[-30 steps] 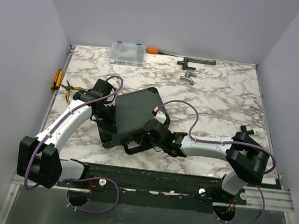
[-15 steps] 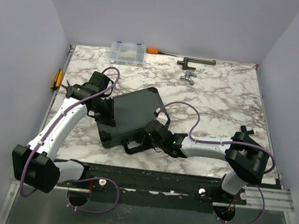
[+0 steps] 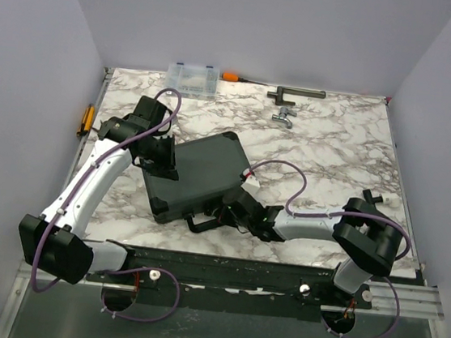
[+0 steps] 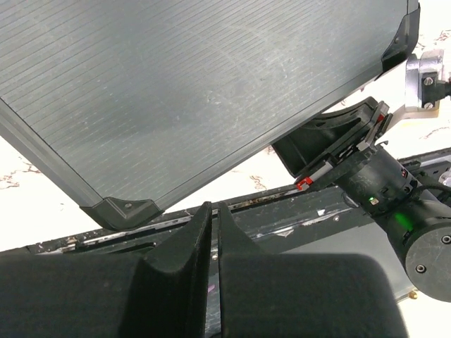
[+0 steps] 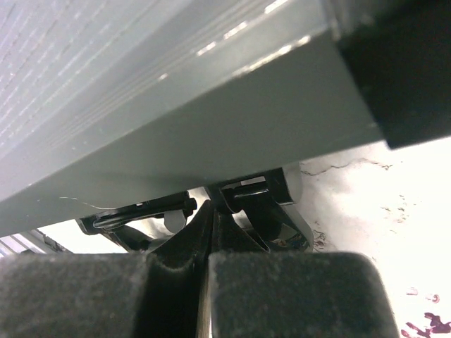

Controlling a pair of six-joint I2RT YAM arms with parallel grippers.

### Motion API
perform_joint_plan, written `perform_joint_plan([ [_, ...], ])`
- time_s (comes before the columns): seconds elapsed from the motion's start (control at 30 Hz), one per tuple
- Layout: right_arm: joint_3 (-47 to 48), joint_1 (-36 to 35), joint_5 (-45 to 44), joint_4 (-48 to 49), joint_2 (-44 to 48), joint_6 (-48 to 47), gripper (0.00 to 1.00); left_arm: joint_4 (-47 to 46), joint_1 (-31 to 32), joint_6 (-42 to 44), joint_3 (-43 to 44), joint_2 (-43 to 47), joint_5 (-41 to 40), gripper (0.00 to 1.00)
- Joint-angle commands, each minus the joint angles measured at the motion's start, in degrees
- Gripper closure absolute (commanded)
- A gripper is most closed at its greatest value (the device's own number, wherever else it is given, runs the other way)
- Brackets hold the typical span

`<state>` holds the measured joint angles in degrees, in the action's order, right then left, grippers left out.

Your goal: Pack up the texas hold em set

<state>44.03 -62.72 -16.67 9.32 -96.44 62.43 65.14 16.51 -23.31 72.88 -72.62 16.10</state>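
A white, grey-veined marble worktop (image 3: 334, 149) sat between plain lavender walls (image 3: 51, 51), with the dark-grey ribbed hard briefcase (image 3: 201, 170) left of centre and a clear plastic organiser box (image 3: 193, 78) at the top edge. The left gripper (image 3: 165, 156) held its fingers (image 4: 187, 246) almost together on nothing beside the case's left edge, while the right gripper (image 3: 225, 211) had its fingers pressed together under the lower edge. Compared with a second earlier, the left arm had risen higher above the worktop.

Dark-grey ribbed briefcase (image 3: 201, 170), grey-veined white marble table (image 3: 335, 141), purple cables (image 3: 299, 180), orange-handled screwdriver (image 3: 231, 77)
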Motion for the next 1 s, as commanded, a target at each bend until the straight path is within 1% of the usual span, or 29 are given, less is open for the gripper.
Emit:
perform_joint_plan([
  [0.0, 0.1, 0.2, -2.0, 0.0, -1.1, -0.3, 0.99, 1.3, 0.0, 0.1, 1.5, -0.3, 1.6, 0.94],
  [0.23, 0.5, 0.3, -2.4, -4.7, 4.0, -0.9, 0.99, 0.9, 0.1, 0.6, 2.5, -1.3, 2.2, 0.94],
  [0.37, 0.8, 0.2, -0.1, -4.9, 5.1, -1.5, 0.99, 0.6, 0.3, 0.4, 3.7, -1.5, 2.2, 0.94],
  [0.5, 2.3, 0.2, 3.5, -3.7, 3.7, -2.1, 0.99, 0.4, 0.3, 0.2, 3.8, -1.2, 1.9, 0.94],
  [0.7, 3.0, 0.2, 6.1, -0.4, 1.0, -1.1, 0.99, 0.3, 0.3, 0.4, 2.5, 0.2, 1.3, 0.94],
  [0.87, 3.3, 0.2, 7.3, 0.6, -1.7, -0.2, 0.99, 0.2, 0.3, 0.6, 1.4, 0.6, 0.8, 0.95],
  [0.97, 2.7, 0.2, 6.5, 0.7, -3.3, 1.1, 0.99, 0.3, 0.3, 0.7, 1.3, 0.5, 0.7, 0.95],
])
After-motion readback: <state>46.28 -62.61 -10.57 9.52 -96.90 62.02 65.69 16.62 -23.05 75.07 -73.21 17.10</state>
